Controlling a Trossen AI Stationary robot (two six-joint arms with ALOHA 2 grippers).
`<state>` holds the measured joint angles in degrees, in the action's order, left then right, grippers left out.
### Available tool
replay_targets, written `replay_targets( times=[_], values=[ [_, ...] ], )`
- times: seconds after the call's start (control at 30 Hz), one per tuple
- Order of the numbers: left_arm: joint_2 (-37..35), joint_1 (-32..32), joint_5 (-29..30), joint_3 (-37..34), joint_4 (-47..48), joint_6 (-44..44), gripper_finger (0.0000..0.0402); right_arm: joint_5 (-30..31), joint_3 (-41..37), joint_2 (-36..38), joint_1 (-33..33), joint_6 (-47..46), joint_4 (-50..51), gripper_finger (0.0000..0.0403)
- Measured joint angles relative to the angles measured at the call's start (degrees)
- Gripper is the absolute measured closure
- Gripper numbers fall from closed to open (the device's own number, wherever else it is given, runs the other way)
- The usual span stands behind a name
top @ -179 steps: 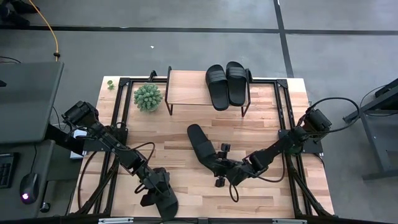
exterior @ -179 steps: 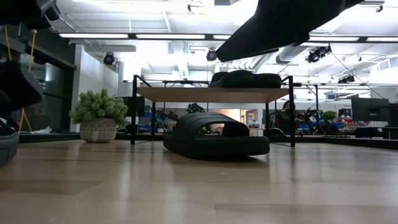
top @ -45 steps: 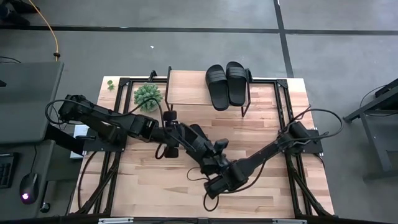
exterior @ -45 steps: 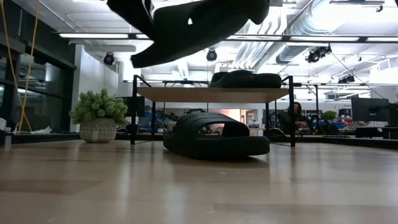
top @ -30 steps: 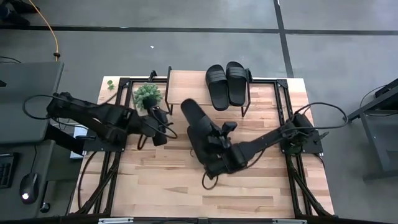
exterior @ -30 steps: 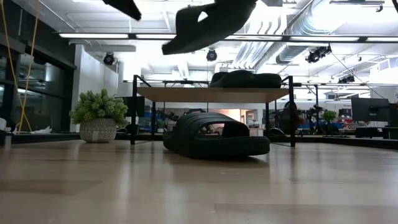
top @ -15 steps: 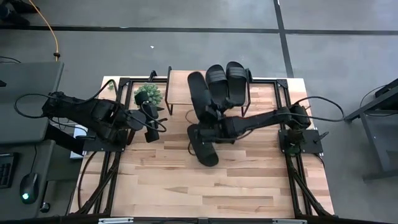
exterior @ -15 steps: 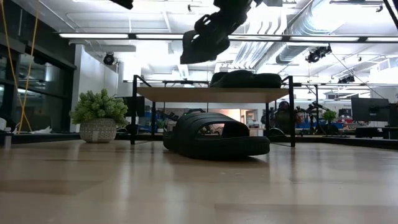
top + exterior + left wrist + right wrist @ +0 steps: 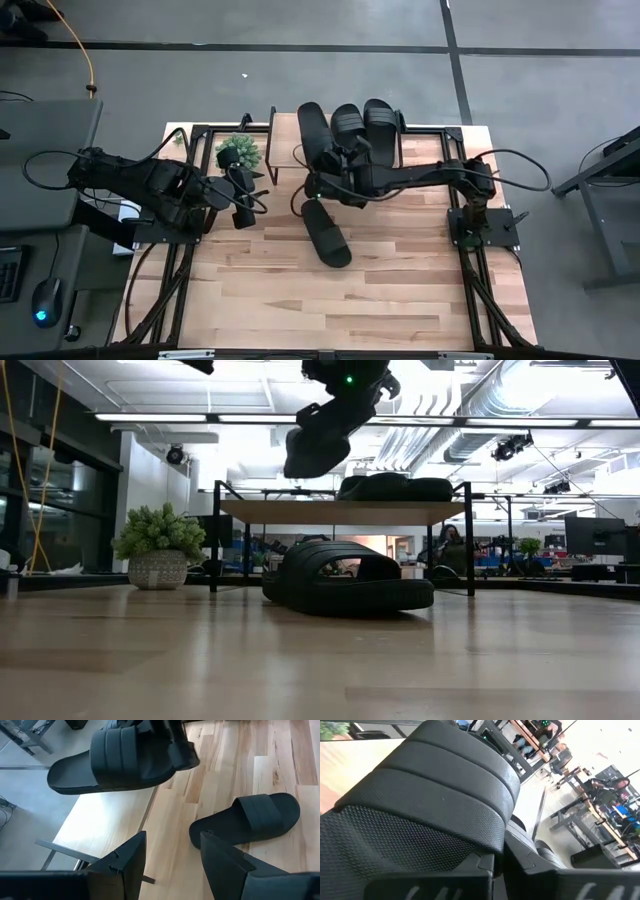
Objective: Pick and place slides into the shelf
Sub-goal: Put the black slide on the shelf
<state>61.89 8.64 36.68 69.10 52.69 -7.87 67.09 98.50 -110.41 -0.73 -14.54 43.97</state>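
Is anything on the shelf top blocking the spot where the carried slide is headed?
Nothing visible does. The right gripper holds a slide above the shelf, whose left part is bare wood. Two slides occupy its right part, close beside the carried one.

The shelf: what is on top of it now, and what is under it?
On the shelf top lie two slides. The right pincer holds a third slide in the air above it. A fourth slide lies on the table in front. The space under the shelf is partly hidden.
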Motion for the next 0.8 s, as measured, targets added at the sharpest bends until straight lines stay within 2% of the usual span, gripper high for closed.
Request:
replay_targets(
  times=[0.33,0.8],
  values=[
    [0.0,0.0,0.0,0.0,0.0,0.6,0.0232,-4.7,0.0,-1.0,3.7,-0.4,-2.2,0.0403],
    [0.0,0.0,0.0,-0.1,0.5,0.3,0.0232,-5.2,0.0,-5.2,4.6,-0.6,-5.8,0.0403]
  ],
)
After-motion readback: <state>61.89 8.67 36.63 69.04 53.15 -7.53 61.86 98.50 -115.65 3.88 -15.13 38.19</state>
